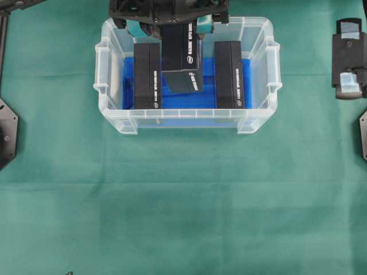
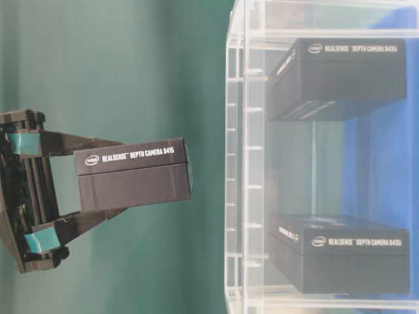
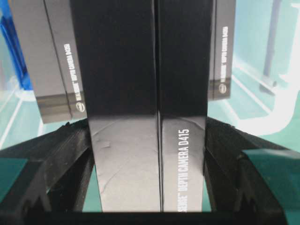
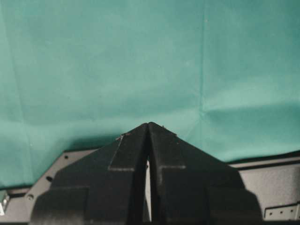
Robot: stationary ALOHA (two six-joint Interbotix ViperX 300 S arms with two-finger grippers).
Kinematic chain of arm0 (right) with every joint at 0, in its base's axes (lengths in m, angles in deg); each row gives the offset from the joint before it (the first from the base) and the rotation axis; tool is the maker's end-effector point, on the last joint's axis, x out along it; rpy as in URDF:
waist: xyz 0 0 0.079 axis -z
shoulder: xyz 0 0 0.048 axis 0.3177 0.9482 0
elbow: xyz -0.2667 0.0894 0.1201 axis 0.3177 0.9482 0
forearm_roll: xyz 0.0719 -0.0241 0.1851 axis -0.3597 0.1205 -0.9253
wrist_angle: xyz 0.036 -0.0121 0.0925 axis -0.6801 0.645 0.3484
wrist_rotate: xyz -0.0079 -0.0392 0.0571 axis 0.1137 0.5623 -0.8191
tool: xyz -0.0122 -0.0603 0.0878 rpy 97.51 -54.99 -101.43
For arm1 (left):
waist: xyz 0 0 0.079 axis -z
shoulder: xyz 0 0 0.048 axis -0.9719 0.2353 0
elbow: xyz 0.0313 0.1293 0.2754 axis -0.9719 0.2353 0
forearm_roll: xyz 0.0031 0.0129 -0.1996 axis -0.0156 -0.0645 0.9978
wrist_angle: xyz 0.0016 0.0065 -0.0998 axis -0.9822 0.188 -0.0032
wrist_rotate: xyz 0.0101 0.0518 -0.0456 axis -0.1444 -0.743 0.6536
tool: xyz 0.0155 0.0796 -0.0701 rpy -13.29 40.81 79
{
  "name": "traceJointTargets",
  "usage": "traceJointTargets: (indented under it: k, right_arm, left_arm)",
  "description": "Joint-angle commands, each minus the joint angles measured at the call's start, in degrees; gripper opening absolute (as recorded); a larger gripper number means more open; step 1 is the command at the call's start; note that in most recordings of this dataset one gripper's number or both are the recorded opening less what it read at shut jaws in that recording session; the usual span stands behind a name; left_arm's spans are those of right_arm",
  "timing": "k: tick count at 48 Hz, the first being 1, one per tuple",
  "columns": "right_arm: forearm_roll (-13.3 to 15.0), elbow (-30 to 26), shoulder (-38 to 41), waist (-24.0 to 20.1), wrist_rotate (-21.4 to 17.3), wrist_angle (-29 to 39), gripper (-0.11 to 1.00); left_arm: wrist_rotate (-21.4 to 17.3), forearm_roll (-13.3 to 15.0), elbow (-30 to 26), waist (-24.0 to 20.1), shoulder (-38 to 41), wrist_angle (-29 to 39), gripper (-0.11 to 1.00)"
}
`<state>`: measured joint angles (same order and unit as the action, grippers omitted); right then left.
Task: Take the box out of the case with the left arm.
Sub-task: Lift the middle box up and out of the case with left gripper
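The left arm (image 1: 169, 10) is cut off by the top edge of the overhead view. In the table-level view the case (image 2: 243, 163) is cropped at the right edge. Small print on the held box (image 1: 180, 57) cannot be read from overhead.

Green cloth-covered table (image 1: 183, 217) w/ clear case (image 1: 186, 121) sitting directly on it, near far edge.
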<state>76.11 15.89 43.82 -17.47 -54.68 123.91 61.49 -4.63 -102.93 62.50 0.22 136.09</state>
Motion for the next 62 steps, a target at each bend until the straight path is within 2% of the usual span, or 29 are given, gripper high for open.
traceJointTargets:
  k: [1, 43, 53, 62]
  right_arm:
    - [0.0, -0.62, -0.18, 0.0, -0.09, -0.09, 0.0]
    - [0.0, -0.7, -0.09, 0.0, -0.09, 0.26, 0.0]
    - [0.09, -0.62, -0.09, 0.0, -0.09, 0.26, 0.0]
    - [0.09, -0.62, -0.09, 0.0, 0.0, 0.09, 0.0]
  left_arm:
    - [0.0, -0.18, -1.41, -0.26, -2.64, -0.09, 0.6]
    - [0.35, -0.18, -1.23, 0.62, -2.81, 0.09, 0.6]
    - [3.34, -0.18, -1.14, 4.39, -3.25, 0.18, 0.6]
    - [8.0, -0.18, -1.14, 9.05, -3.25, 0.09, 0.6]
